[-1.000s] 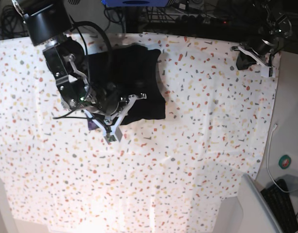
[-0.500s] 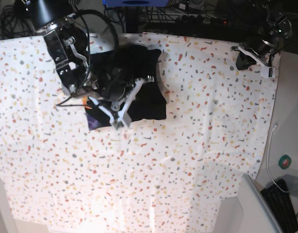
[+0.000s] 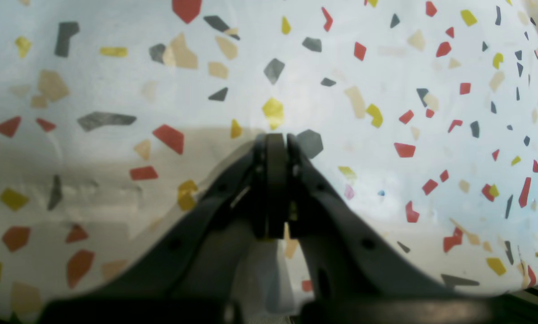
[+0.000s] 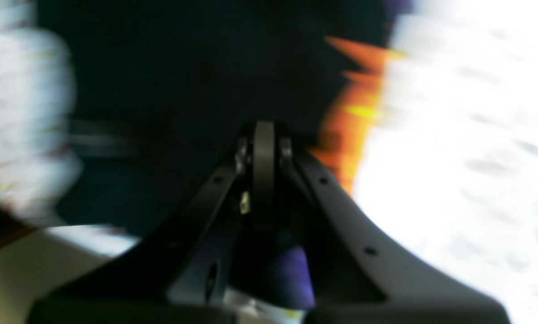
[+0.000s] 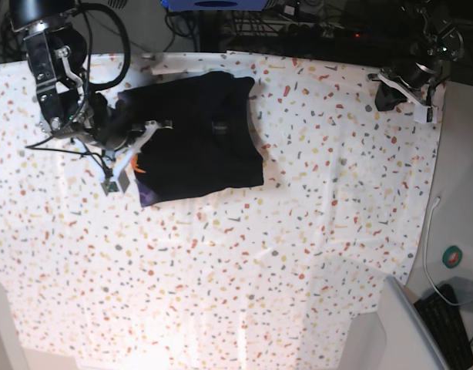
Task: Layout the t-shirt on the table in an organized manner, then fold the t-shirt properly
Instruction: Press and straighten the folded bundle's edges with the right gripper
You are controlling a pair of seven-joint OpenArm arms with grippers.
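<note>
- The table [image 5: 298, 254] fills most of the base view, under a white cover speckled with red, orange, yellow and grey flecks
- The t-shirt [image 5: 202, 135] lies on the far-left part of that cover, folded into a compact black block with an orange-and-purple print showing at its near-left corner
- The right gripper [image 5: 113, 179] hangs at the t-shirt's left edge, just beside the print; in its wrist view, which is motion-blurred, the jaws are pressed together with no cloth between them, the black fabric and orange print [image 4: 356, 112] lying beyond
- The left gripper [image 5: 402, 92] sits at the far-right corner of the table, well apart from the t-shirt; its jaws meet tip to tip over bare speckled cover, holding nothing
</note>
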